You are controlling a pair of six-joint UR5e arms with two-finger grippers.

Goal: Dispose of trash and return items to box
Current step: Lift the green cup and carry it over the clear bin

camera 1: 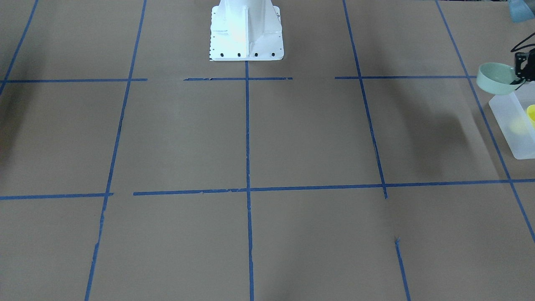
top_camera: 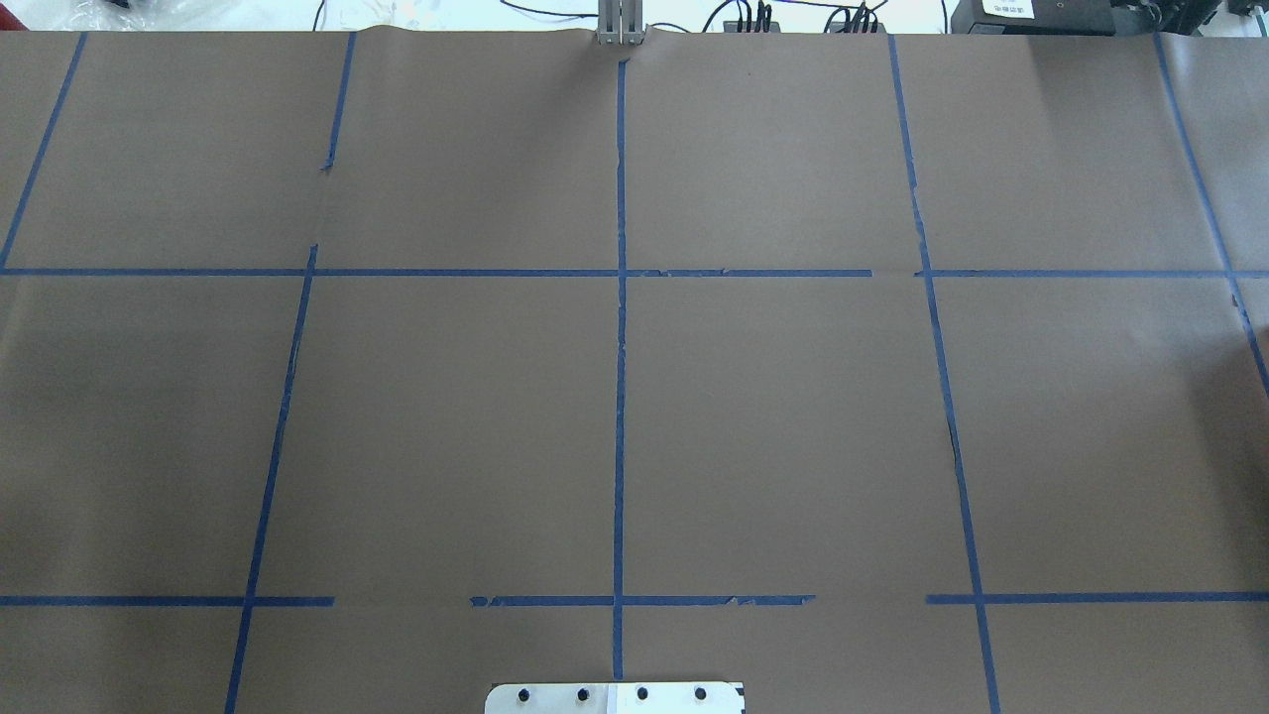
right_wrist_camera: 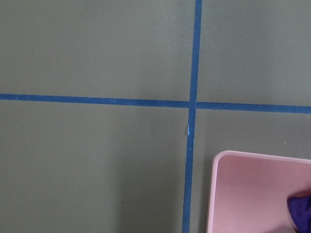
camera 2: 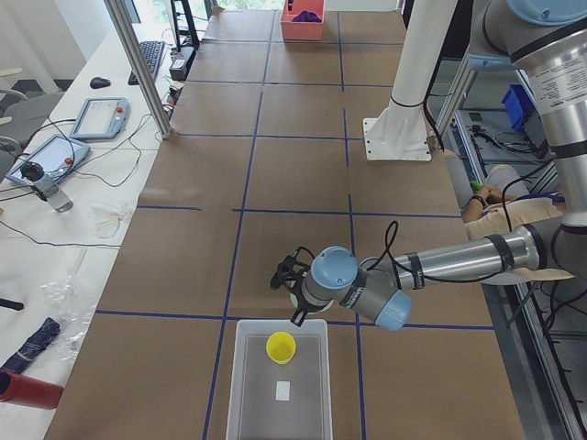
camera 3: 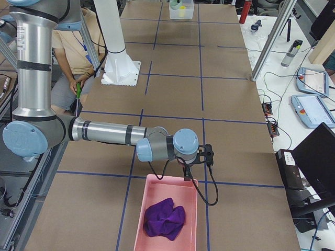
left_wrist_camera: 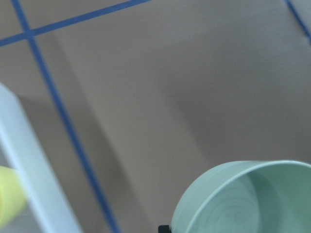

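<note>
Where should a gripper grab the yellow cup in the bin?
Probably by the rim, from straight above, one finger inside and one outside. The cup stands upright, mouth up, and the walls of the bin around it would hinder a side approach.

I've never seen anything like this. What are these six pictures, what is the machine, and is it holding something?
It is a robot with two jointed arms on a white base, each ending in a two-finger gripper. Two cameras look down on the brown table, from across it and from behind the robot; two stand at the table's ends; one rides on each wrist. The left gripper pinches the rim of a mint-green bowl, held in the air beside a frosted box, where a yellow cup already sits. At the other end the right gripper hangs over the edge of a pink bin holding a purple bundle; whether it is open I cannot tell. Blue tape lines mark the table.
</note>
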